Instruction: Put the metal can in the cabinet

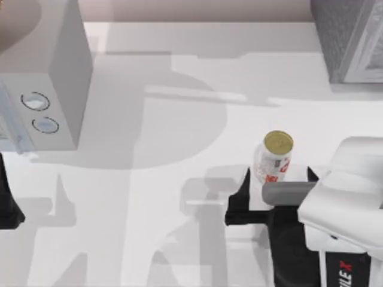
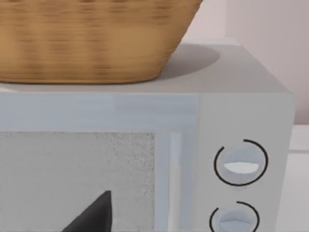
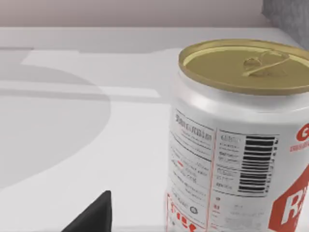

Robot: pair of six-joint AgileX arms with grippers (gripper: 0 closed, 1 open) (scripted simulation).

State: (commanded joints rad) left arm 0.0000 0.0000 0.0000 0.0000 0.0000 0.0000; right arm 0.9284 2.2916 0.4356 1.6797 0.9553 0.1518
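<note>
The metal can [image 1: 277, 156] stands upright on the white table, right of centre, with a gold top and a white label with red print. My right gripper [image 1: 279, 175] is open. Its two dark fingers flank the can's near side, one on each side, with a small gap to each. The right wrist view shows the can [image 3: 231, 145] very close, with one dark fingertip [image 3: 94, 215] beside it. The cabinet [image 1: 350, 39] is the grey box at the back right corner. My left arm [image 1: 7, 203] is parked at the left edge, and its fingertip [image 2: 94, 215] faces the microwave.
A grey microwave [image 1: 51, 89] with two round dials stands at the back left. A wicker basket [image 2: 91, 38] sits on top of it. Bare table lies between the microwave and the can, and from the can back to the cabinet.
</note>
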